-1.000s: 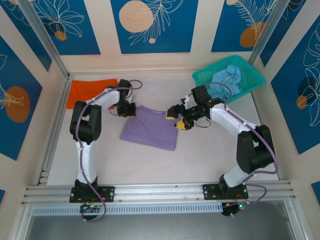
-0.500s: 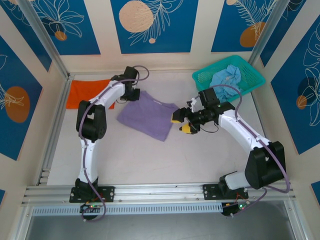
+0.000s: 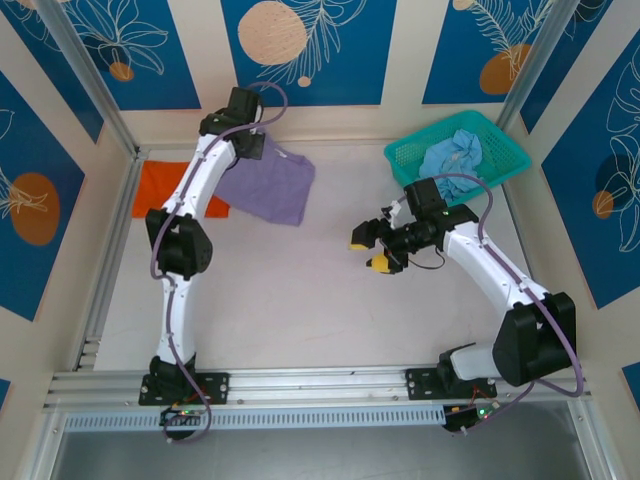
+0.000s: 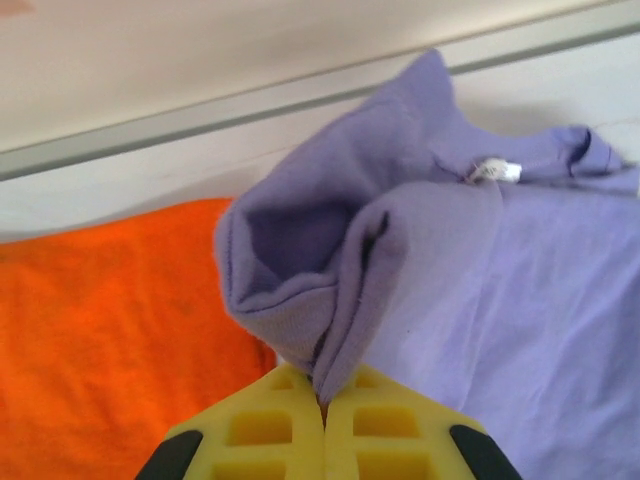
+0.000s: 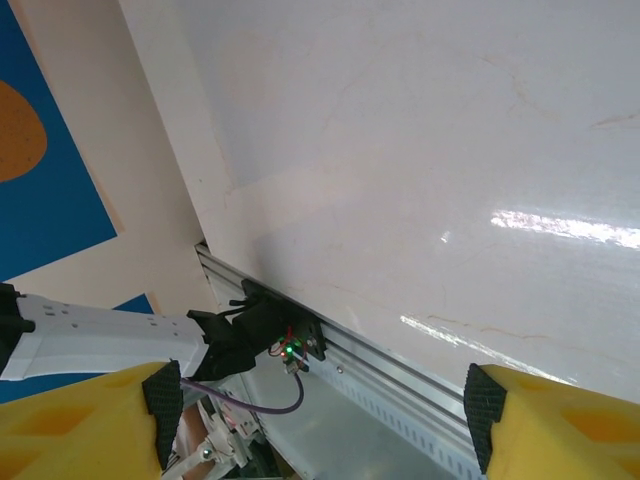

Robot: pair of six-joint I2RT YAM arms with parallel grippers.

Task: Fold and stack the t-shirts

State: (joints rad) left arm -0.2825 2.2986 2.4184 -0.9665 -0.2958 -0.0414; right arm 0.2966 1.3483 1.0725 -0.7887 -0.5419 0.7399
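- The left gripper (image 4: 322, 420) is clamping its yellow fingers tight on a bunched fold of the purple shirt (image 4: 500, 270). The fingers' lower part is cut off at the edge of the wrist view.
- The purple shirt is lying left of centre on the counter (image 3: 330, 310), close to the back wall, with one corner lifted. No lettering is showing, just a small white neck tag.
- The orange shirt (image 3: 165, 185) is lying flat at the far left, and the left arm is crossing over it and hiding part of it. The pinched purple fold is overlapping its edge, but I cannot tell whether they are touching.
- The blue shirt (image 3: 452, 155) is sitting crumpled in the teal basket (image 3: 505, 150) at the far right, its shape hard to make out.
- The right gripper (image 3: 372, 250) is hanging wide open and holding nothing over bare counter, well apart from every shirt. In its wrist view only the finger ends are showing.
- A second ago the purple shirt was lying mid-counter with both grippers at its edges. Since then the left arm has been dragging it back toward the orange one, and the right gripper has been pulling away.
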